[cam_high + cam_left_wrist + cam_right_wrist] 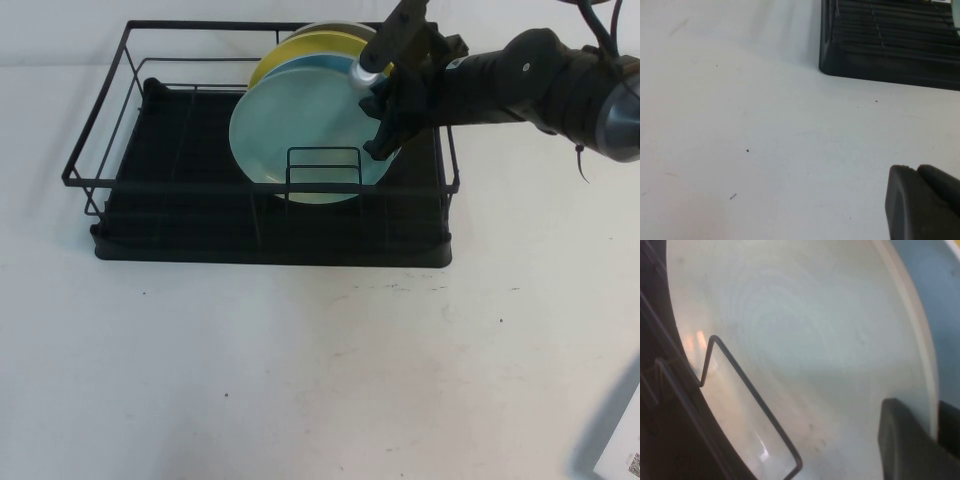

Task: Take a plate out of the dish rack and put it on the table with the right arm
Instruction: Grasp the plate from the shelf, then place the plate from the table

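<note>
The pale mint-green plate (300, 130) stands on edge in the black wire dish rack (150, 230), behind the small wire divider (323, 165). My right gripper (385, 135) reaches in from the right and sits at the plate's right rim. In the right wrist view one finger lies over the plate's (805, 330) face and the other behind its rim, so the right gripper (935, 412) is shut on that rim. My left gripper (916, 170) hangs over the white table (740, 125), fingers together and holding nothing.
A sky-blue plate (940, 300) and a yellow plate (300, 45) stand right behind the mint one. The rack's corner (880, 65) lies ahead of the left gripper. A white printed sheet (620, 450) lies at the table's near right corner.
</note>
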